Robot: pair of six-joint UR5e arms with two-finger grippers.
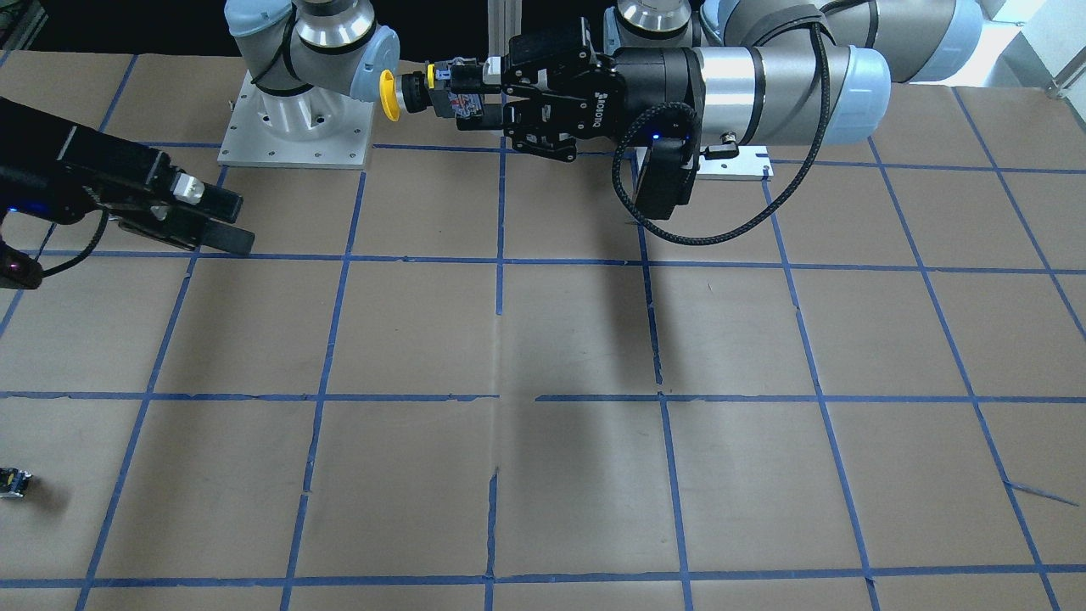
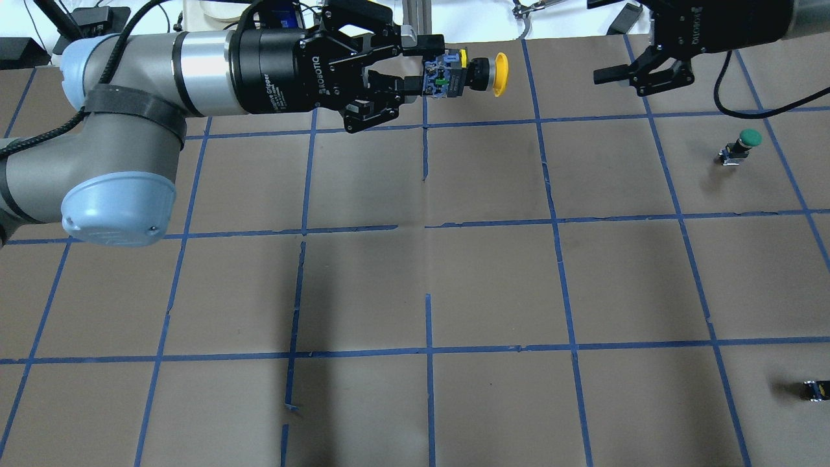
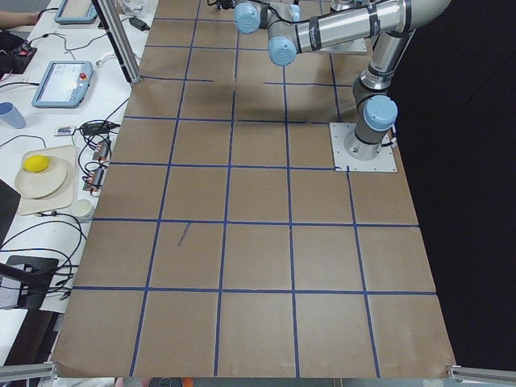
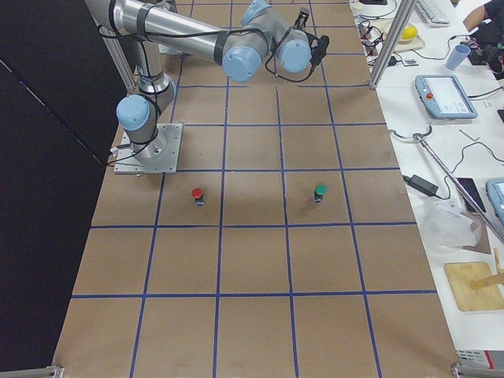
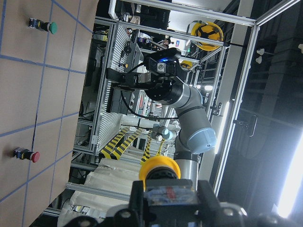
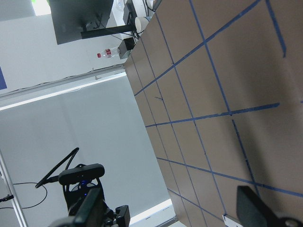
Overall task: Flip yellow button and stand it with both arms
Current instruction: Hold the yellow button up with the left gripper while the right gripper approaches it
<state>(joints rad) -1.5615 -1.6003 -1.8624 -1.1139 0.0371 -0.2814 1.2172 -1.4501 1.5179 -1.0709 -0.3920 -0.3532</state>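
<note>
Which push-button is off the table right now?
The yellow button, clamped sideways in the left gripper; the green button and red button sit on the table.

Brown paper-covered table point(image 2: 493, 285), ruled into squares with blue tape point(image 2: 428, 350). Along one side, a white bench point(image 3: 20, 222) strewn with cables, a teach pendant point(image 3: 63, 83) and a plate point(image 3: 48, 189). Beyond, aluminium framing point(image 5: 236, 94), black-and-yellow hazard stripes point(image 5: 113, 144) and a bright light point(image 5: 289, 189).

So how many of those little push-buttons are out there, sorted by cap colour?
Yellow button: 1
Green button: 1
Red button: 1
Total: 3
</note>
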